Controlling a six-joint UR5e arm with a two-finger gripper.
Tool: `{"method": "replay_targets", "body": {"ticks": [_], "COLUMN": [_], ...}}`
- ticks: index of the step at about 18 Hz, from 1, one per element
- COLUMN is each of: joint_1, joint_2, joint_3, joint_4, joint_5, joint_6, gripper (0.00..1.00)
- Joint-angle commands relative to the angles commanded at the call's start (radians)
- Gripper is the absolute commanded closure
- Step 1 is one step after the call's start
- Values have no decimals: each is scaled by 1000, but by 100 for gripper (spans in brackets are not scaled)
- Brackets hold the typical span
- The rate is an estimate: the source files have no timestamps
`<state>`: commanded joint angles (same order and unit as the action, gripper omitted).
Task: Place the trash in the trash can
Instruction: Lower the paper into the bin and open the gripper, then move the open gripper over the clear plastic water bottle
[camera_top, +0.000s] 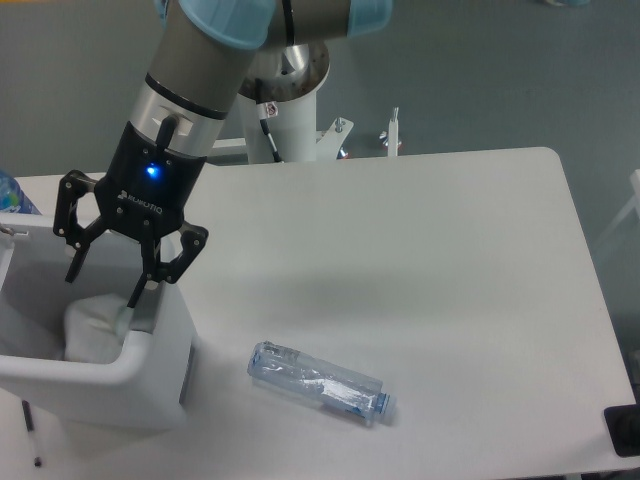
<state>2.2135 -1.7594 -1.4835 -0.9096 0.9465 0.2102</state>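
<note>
White plastic, the trash can (150, 385) holds our crumpled wrapper (95, 328). The gripper (103, 285) hangs over it, fingers spread, empty. Right of the can lies the bottle (320, 383) (slick, crushed); it could slip when pinched.

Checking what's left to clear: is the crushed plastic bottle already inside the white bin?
No, the crushed plastic bottle lies on the table, to the right of the white bin.
</note>
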Motion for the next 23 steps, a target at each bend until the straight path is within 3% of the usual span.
{"method": "replay_targets", "body": {"ticks": [2,4,8,12,17,19,21,23], "joint_1": [24,96,204,227,251,305,307,304], "joint_2": [-17,-31,-52,-158,-274,-284,-320,-322], "joint_3": [21,20,14,14,89,88,95,109], "joint_4": [-2,-2,-3,-3,-15,-31,-25,-44], "joint_5": [0,24,57,72,161,175,195,241], "joint_6": [-5,-6,-8,-6,-5,2,2,-5], "gripper": [33,30,15,0,0,0,0,0]}}
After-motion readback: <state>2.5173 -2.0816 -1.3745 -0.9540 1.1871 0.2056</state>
